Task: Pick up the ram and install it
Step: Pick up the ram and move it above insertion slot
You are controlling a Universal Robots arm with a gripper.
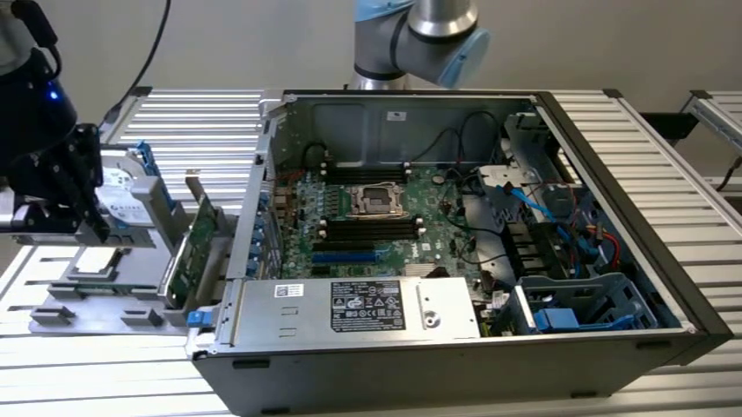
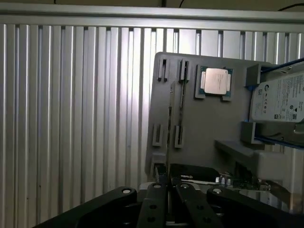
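Observation:
The ram (image 2: 169, 133) shows edge-on in the wrist view as a thin pale strip running from between my fingertips out over the grey parts tray (image 2: 209, 123). My gripper (image 2: 166, 187) is shut on it. In the exterior view the gripper (image 1: 96, 228) hangs over that tray (image 1: 104, 308) at the exterior view's left, outside the open computer case (image 1: 603, 208). The motherboard's long black memory slots (image 1: 368, 228) lie above and below the processor socket (image 1: 377, 198), far from the gripper.
On the tray sit a processor chip (image 2: 215, 80), a hard drive (image 2: 280, 97) and a tall green expansion card (image 1: 191, 252) standing near the case wall. A power supply (image 1: 360, 304) fills the case's near side. Cables and drive cages crowd its right half.

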